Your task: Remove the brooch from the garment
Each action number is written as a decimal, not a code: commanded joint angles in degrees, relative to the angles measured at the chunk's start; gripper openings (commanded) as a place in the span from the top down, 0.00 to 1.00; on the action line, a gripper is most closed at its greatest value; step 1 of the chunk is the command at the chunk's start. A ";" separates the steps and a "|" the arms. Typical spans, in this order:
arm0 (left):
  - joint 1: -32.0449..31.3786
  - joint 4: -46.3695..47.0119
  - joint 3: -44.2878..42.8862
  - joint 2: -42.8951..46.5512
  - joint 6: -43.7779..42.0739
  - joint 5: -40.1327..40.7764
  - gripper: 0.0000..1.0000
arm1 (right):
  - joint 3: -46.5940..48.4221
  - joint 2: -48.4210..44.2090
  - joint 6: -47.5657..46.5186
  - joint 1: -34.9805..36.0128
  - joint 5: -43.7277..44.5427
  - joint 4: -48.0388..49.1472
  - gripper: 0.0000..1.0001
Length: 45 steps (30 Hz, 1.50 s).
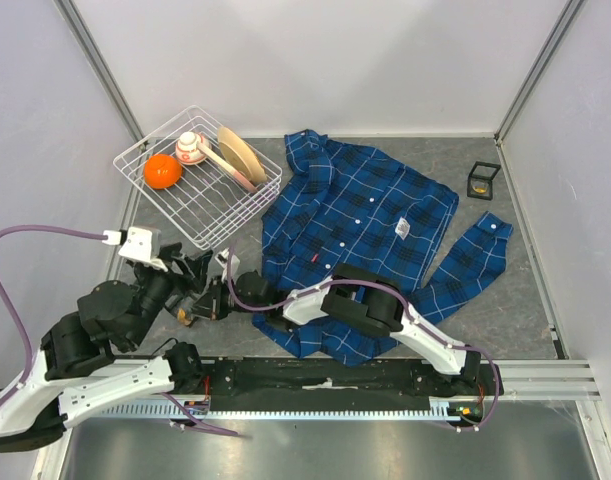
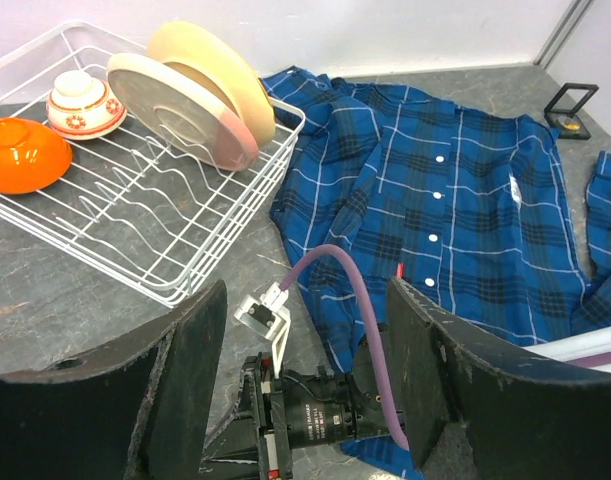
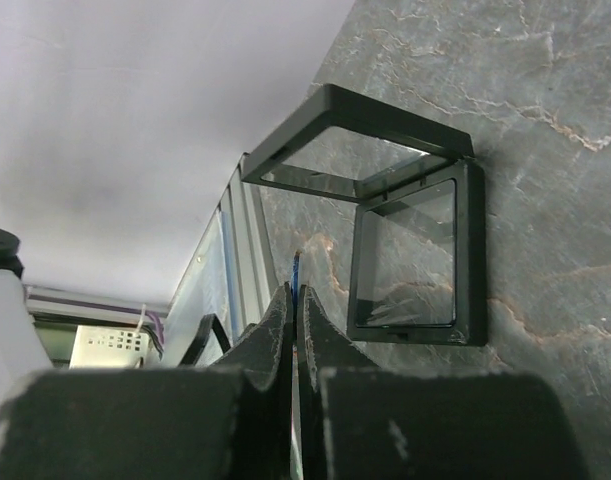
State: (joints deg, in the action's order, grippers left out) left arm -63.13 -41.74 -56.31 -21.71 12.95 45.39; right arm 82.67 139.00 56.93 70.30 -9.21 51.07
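Observation:
The garment, a blue plaid shirt with white buttons and a small white tag, lies spread flat on the table; it also shows in the left wrist view. My right gripper is shut on a thin blue thing seen edge-on, likely the brooch, just left of an open, empty black display case. In the top view my right gripper reaches left, off the shirt. My left gripper is open and empty, just above the right wrist, at the table's left.
A white wire rack at the back left holds an orange bowl, a small patterned bowl and two plates. A second small black case stands at the back right. The left wall's rail is close.

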 commanded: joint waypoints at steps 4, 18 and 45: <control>-0.24 3.42 -0.02 -2.81 0.59 1.37 0.29 | 3.63 2.33 -1.73 0.10 0.51 -0.28 1.00; -0.32 3.42 0.68 -2.63 1.20 0.85 0.29 | 5.48 4.53 -0.32 -0.96 0.51 -0.01 1.00; -0.24 3.68 0.94 -3.33 1.64 -0.83 0.29 | 6.80 7.25 3.46 -2.54 -1.25 3.25 0.98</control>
State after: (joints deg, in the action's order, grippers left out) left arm -63.13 -41.39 -55.81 -24.23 12.97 44.40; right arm 86.72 144.64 60.25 67.72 -10.28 52.95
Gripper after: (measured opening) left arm 0.709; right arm 0.016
